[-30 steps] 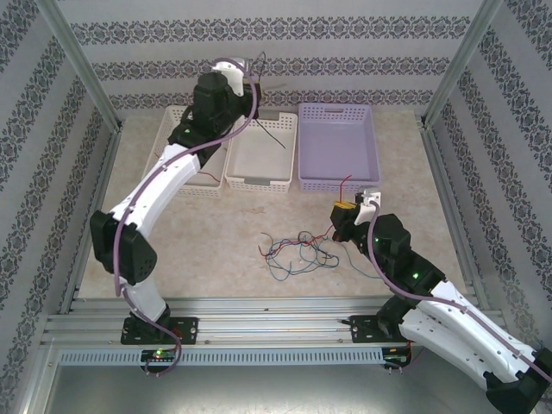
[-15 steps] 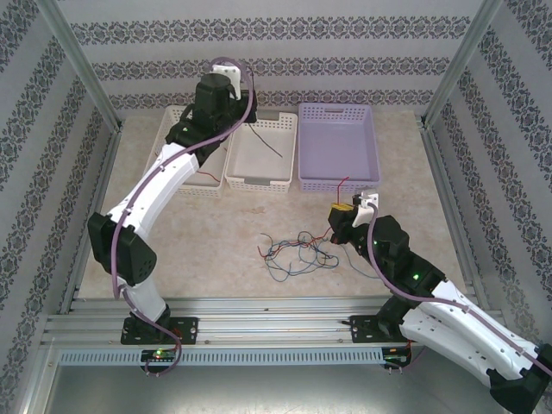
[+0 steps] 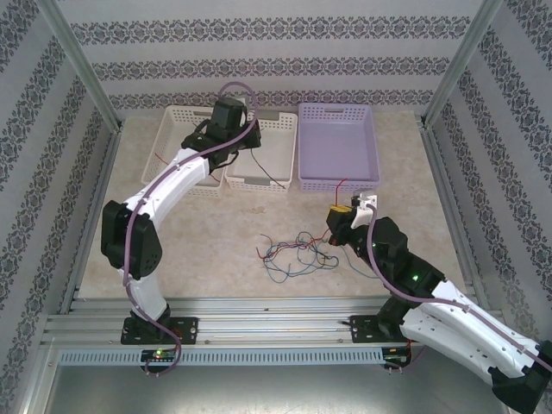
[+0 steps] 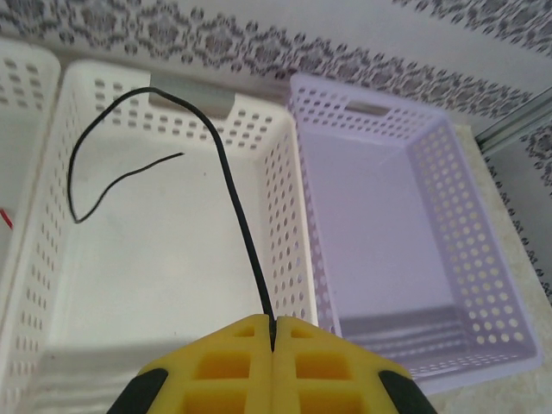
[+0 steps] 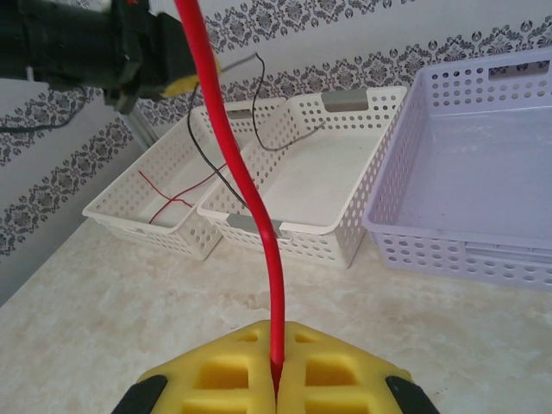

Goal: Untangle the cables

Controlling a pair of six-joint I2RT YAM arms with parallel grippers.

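Yellow-tipped and nearest the arm bases, the right pincer [image 5: 276, 379] is clamped shut on a red cable [image 5: 250, 216], which rises straight out from between its jaws and curves off toward the top of the wrist view. From above, this pincer [image 3: 338, 226] sits over the beige marbled counter [image 3: 216, 233], just right of the tangle of cables [image 3: 293, 250]. The tangle is a loose knot of red, blue and dark wires lying on the counter between the two arms.

Beyond the tangle, three baskets stand in a row along the back wall. The left white basket [image 3: 172, 116] has a thin red wire [image 5: 168, 194] in it. The middle white basket [image 4: 280, 172] touches it on the right, and the lilac basket [image 4: 466, 233] is at the right end.

Farthest out, the left pincer [image 4: 272, 332] hangs over the near edge of the middle white basket, its jaws pressed together on a black cable [image 4: 237, 207]. That cable climbs from the jaws, arches near the basket's far handle and loops back down on the left. Its free end seems to rest inside the basket, though I cannot be sure that it touches the floor.
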